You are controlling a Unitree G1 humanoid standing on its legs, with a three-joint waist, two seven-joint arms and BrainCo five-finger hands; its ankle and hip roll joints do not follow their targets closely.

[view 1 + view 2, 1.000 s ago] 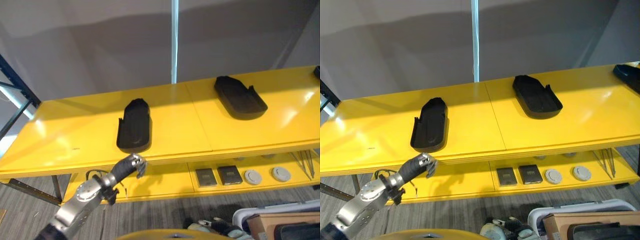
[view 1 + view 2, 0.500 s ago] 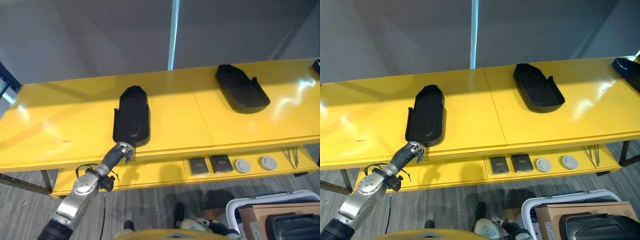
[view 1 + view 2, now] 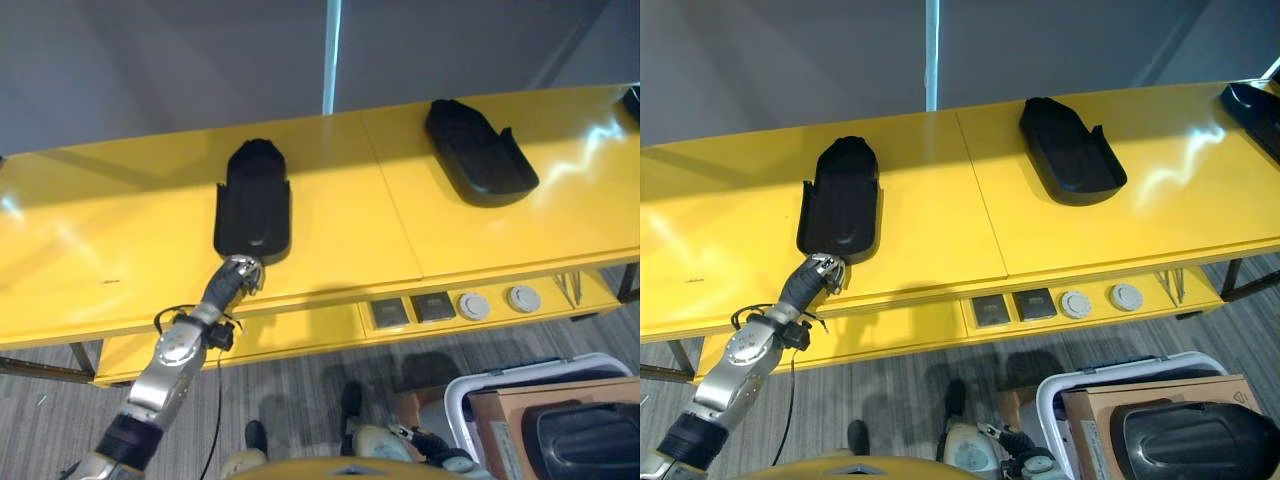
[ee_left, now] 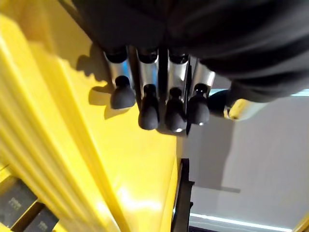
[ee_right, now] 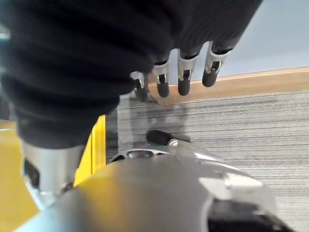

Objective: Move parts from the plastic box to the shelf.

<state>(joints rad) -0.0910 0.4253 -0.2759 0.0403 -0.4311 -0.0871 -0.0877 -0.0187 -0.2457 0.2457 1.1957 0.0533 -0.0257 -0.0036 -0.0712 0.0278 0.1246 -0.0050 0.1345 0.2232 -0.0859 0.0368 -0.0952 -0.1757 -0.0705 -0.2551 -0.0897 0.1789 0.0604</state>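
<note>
Silver, dark-tipped fingers (image 4: 148, 114) of the left hand (image 3: 238, 272) are curled closed, side by side, over the yellow shelf (image 3: 330, 250), holding nothing. The hand sits at the near end of a long black part (image 3: 253, 202) lying flat on the shelf top, at or just short of touching it. A second black part (image 3: 480, 152) lies well to the right on the same shelf, and a third (image 3: 1252, 105) at its far right end. Small grey parts (image 3: 1055, 303) rest on the lower tier. Below the shelf's right end stands the plastic box (image 3: 1120, 375). The right hand (image 5: 186, 67) hangs with fingers relaxed and apart above the carpet.
</note>
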